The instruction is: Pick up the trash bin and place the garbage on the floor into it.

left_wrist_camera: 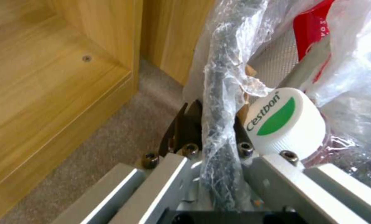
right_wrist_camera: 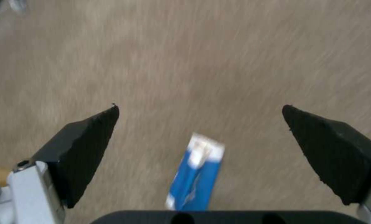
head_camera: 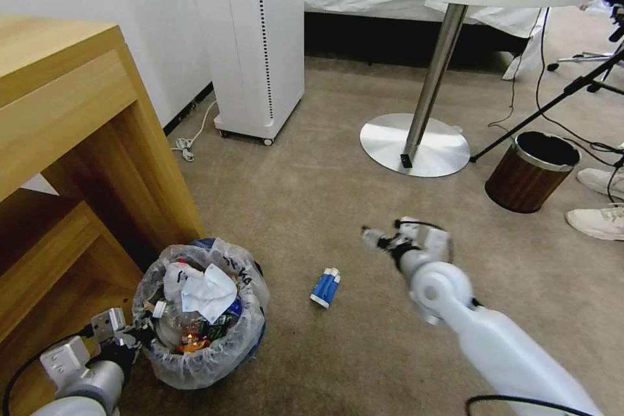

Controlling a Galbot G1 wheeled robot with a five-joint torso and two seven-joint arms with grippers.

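The trash bin (head_camera: 244, 338), blue and lined with a crinkly whitish bag, stands on the floor (head_camera: 305, 201) by the desk leg. Garbage fills it: white paper (head_camera: 207, 292), a red wrapper (left_wrist_camera: 312, 29) and a bottle with a green-and-white cap (left_wrist_camera: 287, 123). My left gripper (head_camera: 144, 333) is shut on the bin's bagged rim (left_wrist_camera: 220, 93), its fingers (left_wrist_camera: 189, 124) on either side of it. One blue-white packet (head_camera: 325, 286) lies on the carpet right of the bin. My right gripper (head_camera: 389, 231) hovers open above and to the right of it. Its wrist view shows the packet (right_wrist_camera: 196, 174) between the spread black fingertips (right_wrist_camera: 85, 146).
A wooden desk (head_camera: 71, 136) is close on the left, touching the bin's side. A white appliance (head_camera: 257, 39) and its cable stand behind. The round table's metal base (head_camera: 416, 143), a brown wood-grain bin (head_camera: 532, 171), stand legs and a person's shoes (head_camera: 598, 221) sit at the right.
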